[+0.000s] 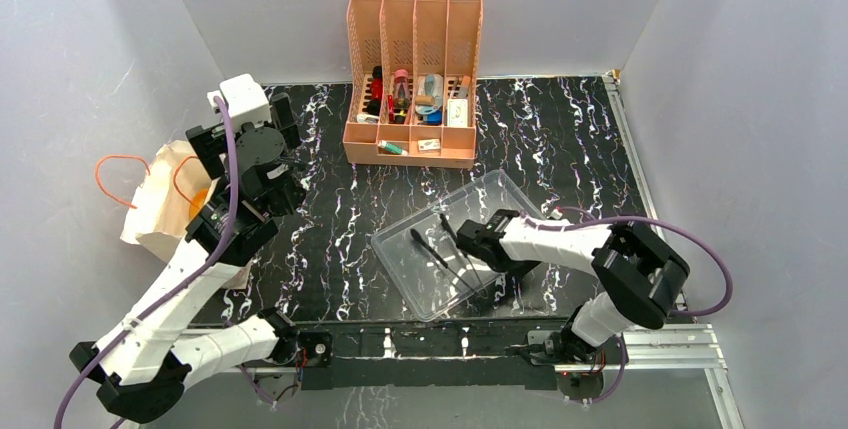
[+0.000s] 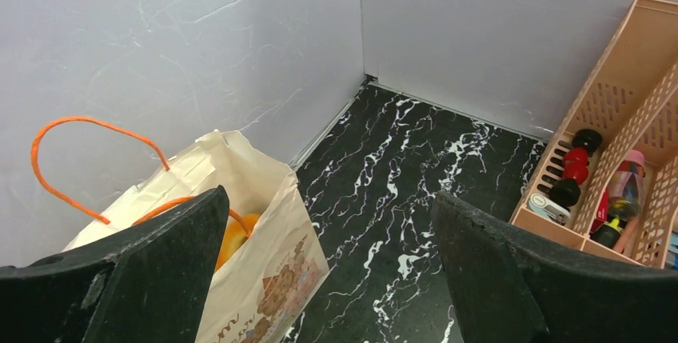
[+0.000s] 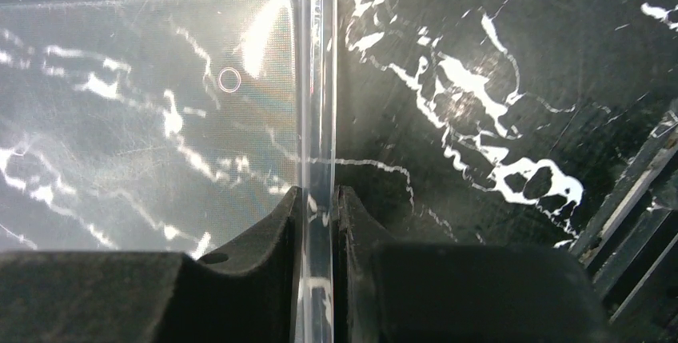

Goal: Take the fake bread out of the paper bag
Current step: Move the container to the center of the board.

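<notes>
Wrist camera, left arm: the left tool (image 2: 328, 279) is spread wide with nothing between its jaws, raised over the black marbled counter (image 2: 400, 199). The paper bag (image 2: 268, 275) stands at lower left against the wall, its mouth open and its orange cord handles (image 2: 72, 127) up. A piece of orange fake bread (image 2: 234, 237) shows inside, partly hidden by one finger. A peach desk organiser (image 2: 616, 119) stands to the right.

Right wrist camera: the right tool (image 3: 317, 215) is pinching the rim of the clear plastic tray (image 3: 316, 79).

Top camera: the bag sits at the counter's far left, just beside the left tool and well apart from the tray.

No bread is out yet, and the right tool is shifting the tray. The next move likely calls for swinging the left tool over the bag's mouth, lowering it between the handles and gripping the orange piece.
</notes>
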You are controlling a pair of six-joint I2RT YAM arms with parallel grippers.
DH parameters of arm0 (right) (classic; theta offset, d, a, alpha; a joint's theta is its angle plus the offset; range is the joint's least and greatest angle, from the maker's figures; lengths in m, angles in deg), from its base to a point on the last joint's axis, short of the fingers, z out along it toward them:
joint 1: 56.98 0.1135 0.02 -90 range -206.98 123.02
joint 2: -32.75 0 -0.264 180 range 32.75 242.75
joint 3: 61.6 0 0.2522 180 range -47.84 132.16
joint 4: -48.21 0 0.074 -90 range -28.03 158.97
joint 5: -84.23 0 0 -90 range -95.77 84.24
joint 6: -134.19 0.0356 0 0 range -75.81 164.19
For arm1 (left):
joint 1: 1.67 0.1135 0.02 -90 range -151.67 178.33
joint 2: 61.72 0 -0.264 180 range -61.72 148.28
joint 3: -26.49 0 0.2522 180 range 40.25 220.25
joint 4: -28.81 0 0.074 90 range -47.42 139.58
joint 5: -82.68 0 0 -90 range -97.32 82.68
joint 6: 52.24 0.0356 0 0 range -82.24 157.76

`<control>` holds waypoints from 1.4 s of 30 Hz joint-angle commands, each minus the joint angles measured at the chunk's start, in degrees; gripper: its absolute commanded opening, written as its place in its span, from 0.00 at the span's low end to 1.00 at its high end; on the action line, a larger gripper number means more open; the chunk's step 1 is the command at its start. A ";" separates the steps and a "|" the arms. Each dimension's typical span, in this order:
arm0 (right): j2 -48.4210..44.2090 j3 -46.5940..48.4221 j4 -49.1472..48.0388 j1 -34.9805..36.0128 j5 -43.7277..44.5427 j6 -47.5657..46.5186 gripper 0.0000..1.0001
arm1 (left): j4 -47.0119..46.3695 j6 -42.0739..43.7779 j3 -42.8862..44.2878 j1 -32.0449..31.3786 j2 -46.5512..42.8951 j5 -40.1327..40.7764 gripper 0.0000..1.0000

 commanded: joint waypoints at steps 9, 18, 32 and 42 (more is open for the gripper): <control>0.60 1.29 2.49 -13.97 6.99 11.57 0.00 | 1.45 -1.23 -0.92 0.21 -1.73 -2.67 0.98; -1.27 -0.75 -1.21 -25.61 8.71 5.39 0.00 | 3.20 -2.76 -0.74 0.17 -0.78 -3.32 0.98; -6.07 -3.44 -3.51 -38.87 12.49 -1.07 0.00 | 5.17 -3.79 0.16 0.18 0.34 -4.03 0.98; -10.43 -6.75 -7.54 -44.11 14.04 -7.09 0.00 | 5.21 -3.99 -1.13 0.23 0.54 -4.32 0.98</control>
